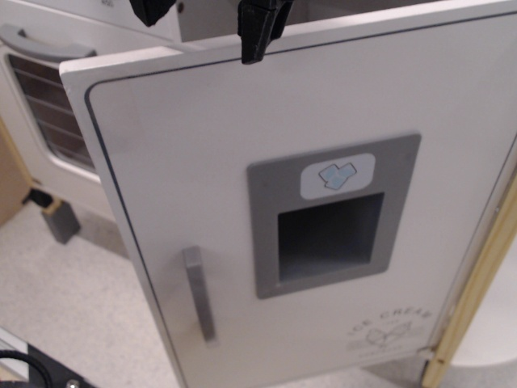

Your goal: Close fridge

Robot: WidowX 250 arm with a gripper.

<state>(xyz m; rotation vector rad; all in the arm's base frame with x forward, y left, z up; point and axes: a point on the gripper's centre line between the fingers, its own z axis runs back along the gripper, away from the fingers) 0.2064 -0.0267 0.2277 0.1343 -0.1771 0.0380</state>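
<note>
We count one fridge point(242, 202), its white door filling most of the view and standing slightly ajar, the left free edge swung out towards us while the right side sits against a pale wooden frame post point(477, 291). On that door we see one grey vertical handle point(199, 293) low on the left, one grey recessed dispenser panel point(333, 214) in the middle with a single ice-cube icon point(337, 175) above its hollow, and one faint "ICE CREAM" logo point(388, 327) near the lower right corner. Behind the door's left edge there is one white oven door point(48, 105), showing a barred window and part of one horizontal grey handle point(36, 42) at the top left. We see one hand point(206, 20), black, entering from the top edge of the picture; two dark parts of it show, one finger point(260, 28) hanging down over the door's top rim and another finger further left and behind the rim. The fridge door thus lies directly below and in front of the hand, with its top edge touching or just beside the lower finger; we cannot tell which. Most of the hand is cut off by the frame, but its two fingers are spread wide apart. Below the units lies a speckled grey floor point(73, 299).
</note>
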